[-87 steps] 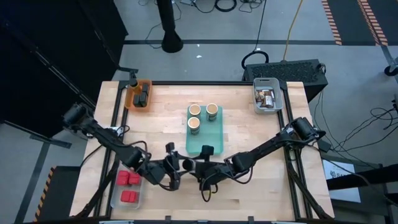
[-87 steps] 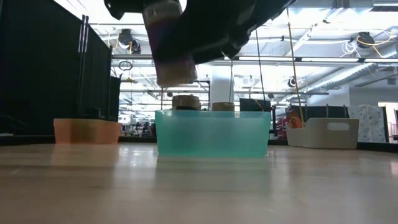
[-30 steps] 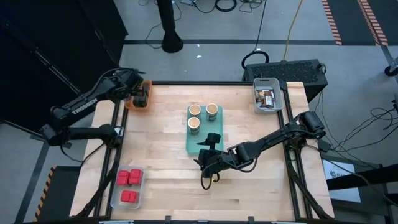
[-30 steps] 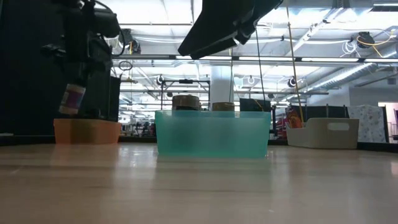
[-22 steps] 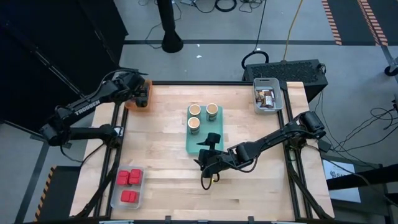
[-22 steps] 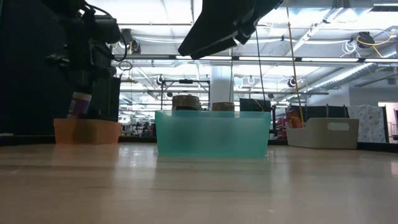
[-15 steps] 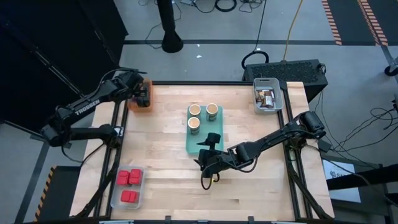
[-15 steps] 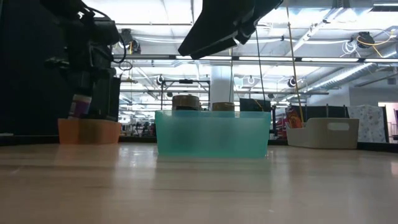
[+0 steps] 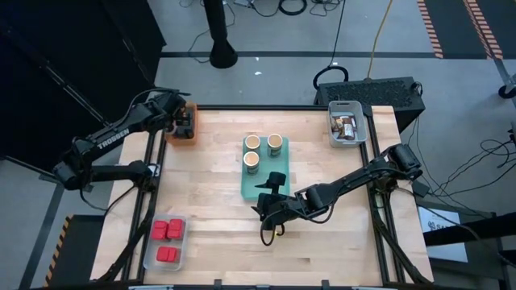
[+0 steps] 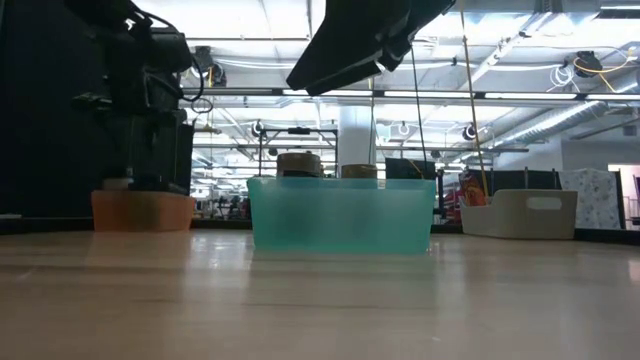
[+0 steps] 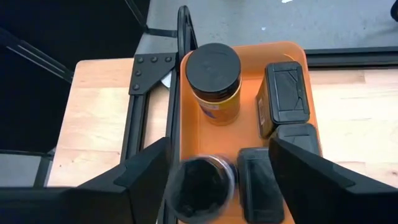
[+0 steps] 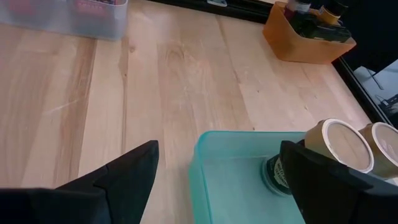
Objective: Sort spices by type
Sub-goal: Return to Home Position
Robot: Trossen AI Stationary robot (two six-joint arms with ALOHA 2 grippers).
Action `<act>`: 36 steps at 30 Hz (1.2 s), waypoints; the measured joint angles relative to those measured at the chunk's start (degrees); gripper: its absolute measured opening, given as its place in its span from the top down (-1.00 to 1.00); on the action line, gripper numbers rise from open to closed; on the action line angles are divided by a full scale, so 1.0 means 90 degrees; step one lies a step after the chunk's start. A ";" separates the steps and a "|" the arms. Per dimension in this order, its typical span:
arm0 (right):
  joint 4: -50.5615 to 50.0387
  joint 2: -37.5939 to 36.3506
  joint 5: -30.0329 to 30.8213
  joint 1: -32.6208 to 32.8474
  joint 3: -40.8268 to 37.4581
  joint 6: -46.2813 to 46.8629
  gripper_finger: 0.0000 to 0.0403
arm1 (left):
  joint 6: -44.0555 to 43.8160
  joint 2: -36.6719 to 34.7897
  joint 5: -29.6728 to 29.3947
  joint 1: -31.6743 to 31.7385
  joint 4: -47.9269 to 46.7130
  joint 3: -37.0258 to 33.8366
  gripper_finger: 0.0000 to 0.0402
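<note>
Over the orange bin point(image 11: 249, 124) at the table's far left corner, my left gripper point(image 11: 219, 155) hangs with its fingers point(image 11: 146, 180) spread wide, pinching nothing. Between them a black-lidded jar point(image 11: 200, 186) stands in the bin, beside a yellow-labelled jar with a black lid point(image 11: 214, 78) and some dark flat-topped boxes point(image 11: 286, 99). My right gripper point(image 12: 219, 149) hovers at the near end of the teal tray point(image 9: 251, 185), its fingers point(image 12: 118, 180) spread as well and holding nothing. Three tan jars with cream tops point(image 9: 252, 143) stand at that tray's far end. Red boxes point(image 9: 168, 231) lie in the clear tray point(image 9: 153, 259) at the near left edge. Brown packets point(image 9: 347, 127) sit in the grey bin point(image 9: 331, 121) at the far right corner.
</note>
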 joint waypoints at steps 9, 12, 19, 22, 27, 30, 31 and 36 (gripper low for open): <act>0.0002 0.0000 0.0000 0.0000 0.0000 0.0009 -0.58 | 0.0356 -0.0081 0.0019 -0.0034 0.0037 0.0002 -0.38; 0.0000 0.0000 0.0000 0.0000 0.0000 -0.0042 -0.58 | 0.0346 -0.0296 0.0313 -0.0268 0.0017 0.0002 -0.38; 0.0303 -0.0058 0.0027 0.0121 -0.0088 -0.0638 -0.58 | -0.0176 -0.1171 0.0688 -0.2034 0.0025 0.0002 -0.39; 0.1141 -0.0244 0.0007 0.0203 -0.0437 -0.1007 -0.58 | -0.0491 -0.1548 0.0337 -0.3228 0.0384 0.0002 -0.39; 0.2748 -0.0879 -0.0077 0.0207 -0.1413 -0.1589 -0.58 | -0.0304 -0.1586 -0.0860 -0.5519 0.1949 -0.0010 -0.39; 0.3485 -0.1428 -0.0437 0.0140 -0.2079 -0.1742 -0.58 | 0.0747 -0.1239 -0.1685 -0.6782 0.3680 -0.0203 -0.39; 0.3781 -0.1624 -0.0645 0.0096 -0.2287 -0.1757 -0.58 | 0.1191 -0.1092 -0.1858 -0.7158 0.4297 -0.0267 -0.39; 0.4644 -0.2488 -0.1887 -0.0428 -0.2997 -0.1986 -0.58 | 0.2836 -0.0302 -0.2514 -0.8150 0.5937 -0.0372 -0.39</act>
